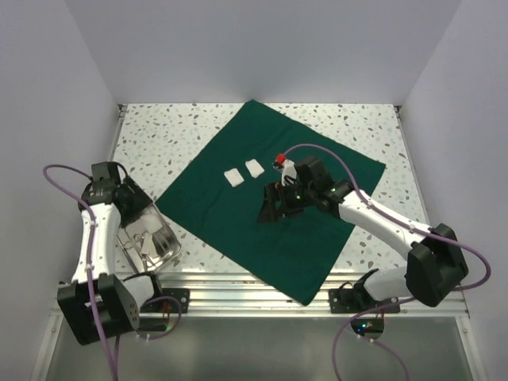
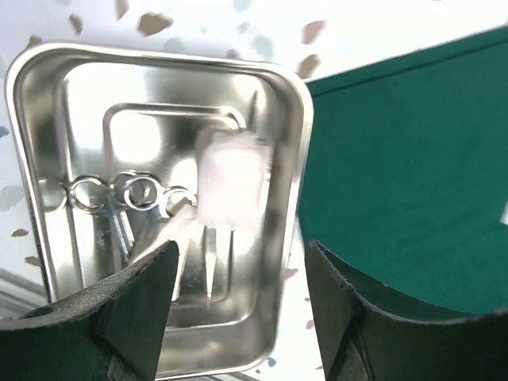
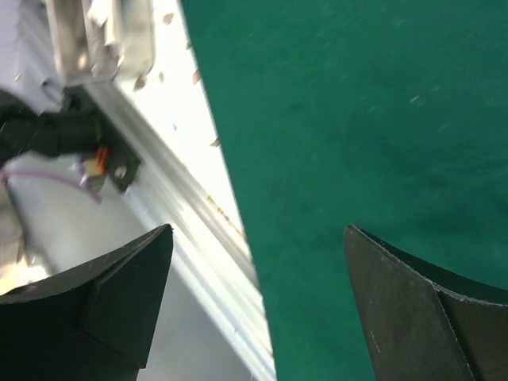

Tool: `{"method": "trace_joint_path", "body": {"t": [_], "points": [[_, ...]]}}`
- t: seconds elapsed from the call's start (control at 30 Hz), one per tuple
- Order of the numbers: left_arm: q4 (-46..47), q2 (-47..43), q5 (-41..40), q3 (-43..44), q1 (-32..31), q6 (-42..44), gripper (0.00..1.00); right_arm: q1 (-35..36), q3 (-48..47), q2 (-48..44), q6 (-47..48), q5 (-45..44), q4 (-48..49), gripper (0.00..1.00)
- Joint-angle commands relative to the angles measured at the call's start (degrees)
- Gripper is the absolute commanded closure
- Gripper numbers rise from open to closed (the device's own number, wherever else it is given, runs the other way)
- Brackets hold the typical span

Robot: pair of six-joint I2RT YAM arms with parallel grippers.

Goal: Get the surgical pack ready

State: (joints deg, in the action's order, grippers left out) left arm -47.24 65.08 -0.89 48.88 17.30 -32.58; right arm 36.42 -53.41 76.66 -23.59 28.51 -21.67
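The surgical pack's dark green drape [image 1: 270, 198] lies spread flat as a big square sheet, with two white pads [image 1: 244, 172] on it. A steel tray [image 1: 171, 254] sits off its left corner, holding ring-handled instruments [image 2: 131, 190]. My left gripper [image 1: 136, 216] hangs over the tray [image 2: 290, 111]; it is open [image 2: 242, 270] with nothing between its fingers [image 2: 135, 309]. A blurred white pad [image 2: 230, 186] shows just beyond them, over the tray floor. My right gripper [image 1: 270, 208] hovers open [image 3: 258, 238] above the drape [image 3: 357, 119].
The speckled tabletop [image 1: 159, 135] surrounds the drape. A metal rail [image 1: 238, 287] runs along the near edge, seen also as the rail [image 3: 182, 222] in the right wrist view. White walls close off the back and both sides.
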Motion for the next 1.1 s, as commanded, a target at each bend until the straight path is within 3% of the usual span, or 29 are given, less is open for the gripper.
{"method": "trace_joint_path", "body": {"t": [0.0,0.1,0.27,0.43,0.57,0.67,0.83,1.07], "points": [[1.79,-5.04,3.75,2.36,-3.4,-1.08,0.31,0.14,-5.56,3.48,-1.19,-6.71,2.94,0.09],[6.62,-8.47,7.12,1.48,-8.22,-1.96,0.29,0.05,-7.85,8.14,-3.3,-10.04,6.81,0.01],[11.73,-12.42,13.96,-1.41,-12.37,-2.58,0.28,-0.74,-18.89,20.33,-0.75,-16.11,5.69,0.01],[15.6,-14.98,17.05,-4.49,-13.69,-3.02,0.28,-6.0,-26.04,29.67,-1.89,-10.78,9.18,0.02],[16.74,-14.02,18.9,-4.85,-14.66,-2.75,0.28,-10.49,-32.44,37.84,-3.3,-5.67,11.91,0.26],[17.8,-13.31,19.26,-4.94,-16.41,-2.84,0.29,-12.87,-37.97,43.3,-2.69,-3.48,9.64,0.36],[19.47,-11.47,18.55,-4.76,-18.53,-3.28,0.29,-13.22,-45.81,50.07,0.92,-3.37,4.71,0.44],[21.14,-10.24,17.85,-4.41,-21.17,-4.33,0.3,-13.57,-44.94,50.87,0.3,-3.38,5.33,0.49]]}}
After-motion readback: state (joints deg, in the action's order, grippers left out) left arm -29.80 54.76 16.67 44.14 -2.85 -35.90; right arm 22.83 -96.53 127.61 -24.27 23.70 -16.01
